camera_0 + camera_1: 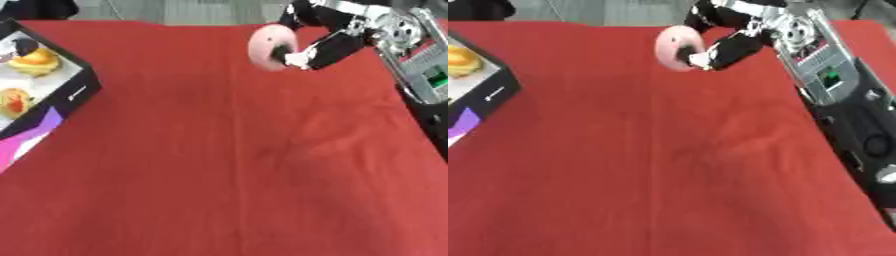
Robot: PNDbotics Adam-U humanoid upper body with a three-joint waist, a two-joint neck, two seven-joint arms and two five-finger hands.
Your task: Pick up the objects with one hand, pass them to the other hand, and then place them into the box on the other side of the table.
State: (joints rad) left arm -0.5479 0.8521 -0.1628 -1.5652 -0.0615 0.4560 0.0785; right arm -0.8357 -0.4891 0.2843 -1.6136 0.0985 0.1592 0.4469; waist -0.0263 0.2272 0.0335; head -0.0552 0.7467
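While reaching in from the far right, the right robot hand [319, 47] is holding a pale pink, ball-shaped object [269, 46] up above the far part of the red cloth-covered tabletop [236, 165], its dark fingers curling around the ball's right edge and one pressing against its near surface. The pink ball is clear of the cloth below. Behind the robot hand, the silver and black forearm [815, 55] is running down the right side, showing a small green light on its casing. At the far left edge, a black-walled cardboard box with a white interior [74, 92] is sitting on the tabletop, well apart from the ball. Inside it, two yellow and orange rounded items [35, 61] are lying, one farther and one nearer. The left robot hand is appearing in neither view.
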